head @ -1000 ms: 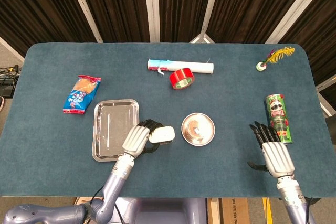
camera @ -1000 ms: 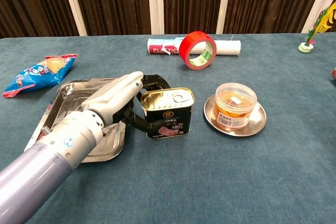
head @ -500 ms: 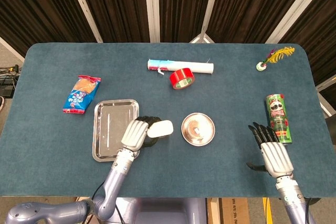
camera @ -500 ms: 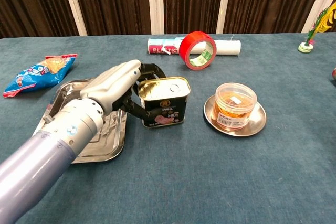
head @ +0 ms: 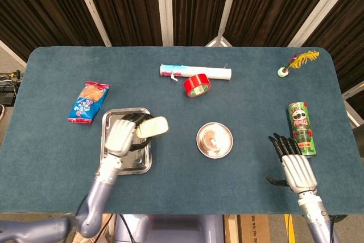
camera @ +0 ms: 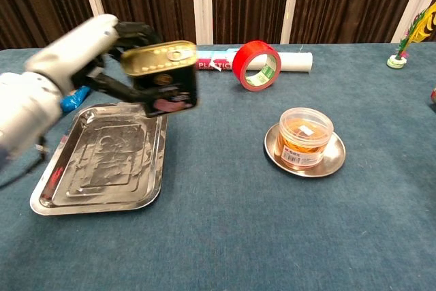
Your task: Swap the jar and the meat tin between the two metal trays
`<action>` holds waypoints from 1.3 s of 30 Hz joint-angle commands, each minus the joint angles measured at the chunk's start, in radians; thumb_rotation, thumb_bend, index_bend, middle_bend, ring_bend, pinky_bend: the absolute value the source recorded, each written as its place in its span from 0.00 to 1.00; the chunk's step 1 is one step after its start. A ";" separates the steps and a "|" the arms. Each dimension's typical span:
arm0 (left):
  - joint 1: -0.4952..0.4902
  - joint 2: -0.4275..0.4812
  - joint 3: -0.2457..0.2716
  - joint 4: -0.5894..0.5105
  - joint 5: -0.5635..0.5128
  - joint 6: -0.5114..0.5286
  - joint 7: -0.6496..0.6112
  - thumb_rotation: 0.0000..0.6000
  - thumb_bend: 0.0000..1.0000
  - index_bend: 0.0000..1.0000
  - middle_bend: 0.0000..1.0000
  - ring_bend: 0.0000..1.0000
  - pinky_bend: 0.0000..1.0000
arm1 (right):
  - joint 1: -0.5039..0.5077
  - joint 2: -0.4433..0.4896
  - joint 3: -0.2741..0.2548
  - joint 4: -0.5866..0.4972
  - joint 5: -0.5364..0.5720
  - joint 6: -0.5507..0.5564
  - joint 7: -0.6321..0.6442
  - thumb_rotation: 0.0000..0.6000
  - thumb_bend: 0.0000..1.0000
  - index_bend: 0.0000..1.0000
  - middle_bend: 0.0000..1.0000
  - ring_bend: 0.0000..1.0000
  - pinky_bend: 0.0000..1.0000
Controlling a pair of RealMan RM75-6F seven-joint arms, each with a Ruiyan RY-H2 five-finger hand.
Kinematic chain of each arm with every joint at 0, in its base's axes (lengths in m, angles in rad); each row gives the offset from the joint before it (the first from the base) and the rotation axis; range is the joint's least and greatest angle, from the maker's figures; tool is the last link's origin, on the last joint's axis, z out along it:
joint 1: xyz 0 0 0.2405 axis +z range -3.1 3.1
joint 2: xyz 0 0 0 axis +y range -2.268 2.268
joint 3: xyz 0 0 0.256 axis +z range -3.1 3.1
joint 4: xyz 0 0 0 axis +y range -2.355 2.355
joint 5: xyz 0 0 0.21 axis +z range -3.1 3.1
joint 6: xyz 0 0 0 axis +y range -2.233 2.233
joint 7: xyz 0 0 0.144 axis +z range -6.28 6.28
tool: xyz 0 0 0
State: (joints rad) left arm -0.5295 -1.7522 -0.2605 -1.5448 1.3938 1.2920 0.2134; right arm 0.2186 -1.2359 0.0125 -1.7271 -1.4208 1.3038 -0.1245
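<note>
My left hand [head: 121,133] [camera: 75,49] grips the meat tin [camera: 163,76] [head: 152,127], a black tin with a gold lid, and holds it in the air above the right part of the rectangular metal tray [camera: 102,161] [head: 114,157]. The jar [camera: 306,135] [head: 213,139], clear with orange contents, stands on the round metal tray [camera: 335,157] [head: 226,146]. My right hand [head: 293,163] hovers above the table near the front right with its fingers spread, holding nothing.
A red tape roll [camera: 257,65] [head: 197,84] and a white tube [head: 196,71] lie at the back centre. A blue snack bag [head: 88,102] lies left of the rectangular tray. A green crisp can [head: 301,127] lies by my right hand; a feather toy [head: 296,62] is at the back right.
My left hand has lifted the meat tin off the table and carried it left and up, from beside the rectangular tray to above it. The right hand has barely moved.
</note>
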 commanded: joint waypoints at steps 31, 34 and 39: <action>0.079 0.053 0.197 0.421 0.118 -0.077 -0.643 1.00 0.45 0.35 0.30 0.20 0.29 | -0.006 0.000 0.012 -0.007 0.013 -0.013 -0.001 1.00 0.04 0.02 0.05 0.00 0.00; 0.071 0.065 0.206 0.418 0.136 -0.078 -0.650 1.00 0.29 0.24 0.16 0.07 0.22 | -0.009 0.002 0.013 -0.010 0.013 -0.011 0.003 1.00 0.04 0.02 0.05 0.00 0.00; 0.068 0.138 0.217 0.338 0.155 -0.075 -0.643 1.00 0.15 0.16 0.02 0.00 0.12 | -0.007 0.009 0.009 -0.017 0.011 -0.022 0.011 1.00 0.04 0.02 0.05 0.00 0.00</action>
State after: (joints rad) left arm -0.4608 -1.6469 -0.0483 -1.1687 1.5392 1.2112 -0.4355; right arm 0.2115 -1.2279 0.0219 -1.7434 -1.4093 1.2819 -0.1128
